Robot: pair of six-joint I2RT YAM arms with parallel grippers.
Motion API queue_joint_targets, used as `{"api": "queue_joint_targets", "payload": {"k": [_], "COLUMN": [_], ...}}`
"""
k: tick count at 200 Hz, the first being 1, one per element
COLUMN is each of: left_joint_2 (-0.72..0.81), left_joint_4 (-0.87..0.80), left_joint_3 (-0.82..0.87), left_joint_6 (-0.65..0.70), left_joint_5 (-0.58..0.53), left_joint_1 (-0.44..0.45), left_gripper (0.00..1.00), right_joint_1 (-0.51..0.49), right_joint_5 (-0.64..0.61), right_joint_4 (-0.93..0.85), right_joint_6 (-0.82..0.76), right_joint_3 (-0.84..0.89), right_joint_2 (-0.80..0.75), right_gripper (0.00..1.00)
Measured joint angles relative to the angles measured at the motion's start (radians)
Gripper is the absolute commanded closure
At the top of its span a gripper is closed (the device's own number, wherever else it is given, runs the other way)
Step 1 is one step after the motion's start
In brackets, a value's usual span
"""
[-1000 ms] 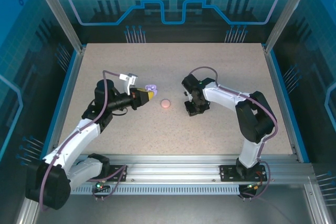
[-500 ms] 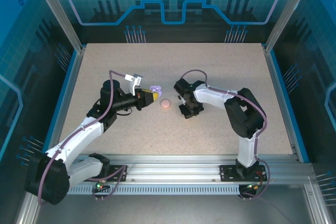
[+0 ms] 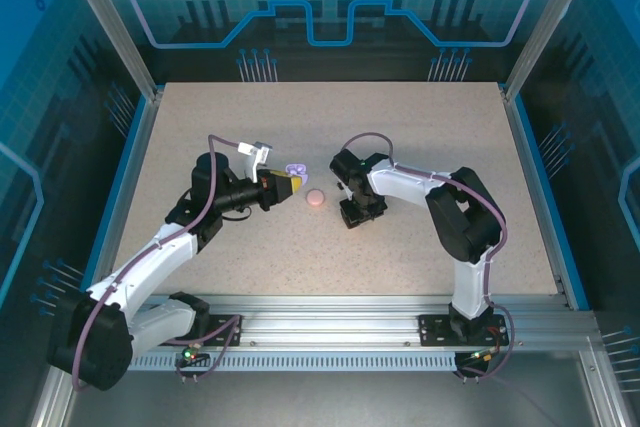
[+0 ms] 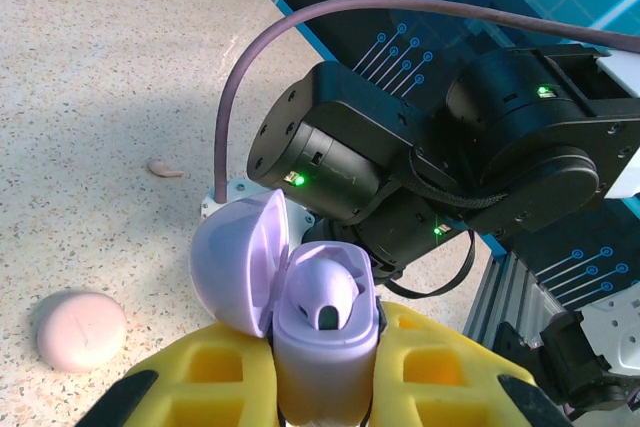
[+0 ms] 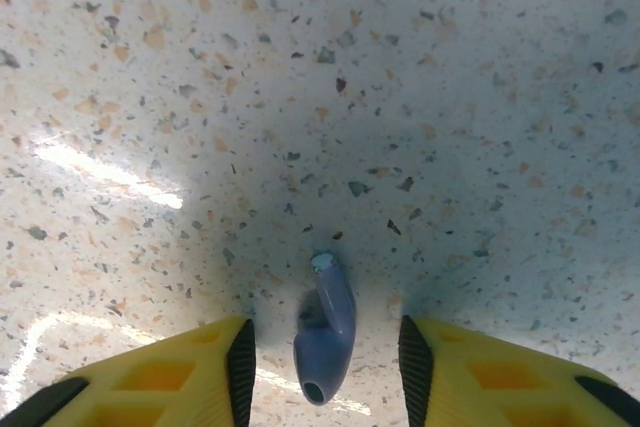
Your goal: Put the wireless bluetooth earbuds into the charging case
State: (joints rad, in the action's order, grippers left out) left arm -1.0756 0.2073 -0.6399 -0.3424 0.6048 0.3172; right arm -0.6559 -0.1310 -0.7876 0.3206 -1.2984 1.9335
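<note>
Worktop point(image 3: 420, 127): speckled beige, carrying both arms' working ends near its middle.
Left arm point(image 3: 160, 247): reaches in from the near left, its wrist pointing right toward the centre.
Right arm point(image 3: 440, 192): folds back from the near right, its wrist tipped down at the worktop just right of centre. The left wrist view shows its black housing with green lights close behind the purple case.
Left claw point(image 3: 290, 184): closed on the purple case, its yellow fingers point(image 4: 430, 367) pressed against the base on both sides.
Right claw point(image 3: 355, 212): part open and low over the worktop. The right wrist view has its fingers point(image 5: 235, 357) on either side of the purple earbud, with a gap on each side.
Purple case point(image 4: 300, 287): held off the worktop with its lid swung open to the left. A rounded lilac shape with a dark slot sits in the base; whether that is an earbud, I cannot tell. From above the case is only a small lilac patch.
Pink case point(image 3: 316, 198): closed, on the worktop between the two claws, touching neither.
Purple earbud point(image 5: 326, 327): lies on the worktop between the right claw's fingers, stem pointing away from the camera.
Beige earbud point(image 4: 165, 168): a small speck on the worktop beyond the pink case, caught by the left wrist camera.
</note>
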Motion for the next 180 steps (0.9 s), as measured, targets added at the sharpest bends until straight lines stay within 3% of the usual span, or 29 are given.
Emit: {"api": "queue_joint_targets", "payload": {"k": [40,75,93,180], "left_joint_2": [0.0,0.0,0.0,0.0], "left_joint_4": [0.0,0.0,0.0,-0.001], "left_joint_3": [0.0,0.0,0.0,0.0], "left_joint_6": [0.0,0.0,0.0,0.0], "left_joint_5": [0.0,0.0,0.0,-0.001], "left_joint_1": [0.0,0.0,0.0,0.0], "left_gripper": [0.9,0.91,0.91,0.91], "right_joint_1": [0.006,0.029,0.036,0.037], "right_joint_5": [0.027,0.032,0.01,-0.053], "right_joint_4": [0.006,0.019,0.011,-0.005], "right_joint_6": [-0.003,0.006,0.009,0.019], "right_joint_3": [-0.013,-0.025,-0.044,-0.085], "right_joint_2": [-0.036,-0.039,-0.029,0.064], "right_gripper": [0.57,0.76,0.81,0.83]}}
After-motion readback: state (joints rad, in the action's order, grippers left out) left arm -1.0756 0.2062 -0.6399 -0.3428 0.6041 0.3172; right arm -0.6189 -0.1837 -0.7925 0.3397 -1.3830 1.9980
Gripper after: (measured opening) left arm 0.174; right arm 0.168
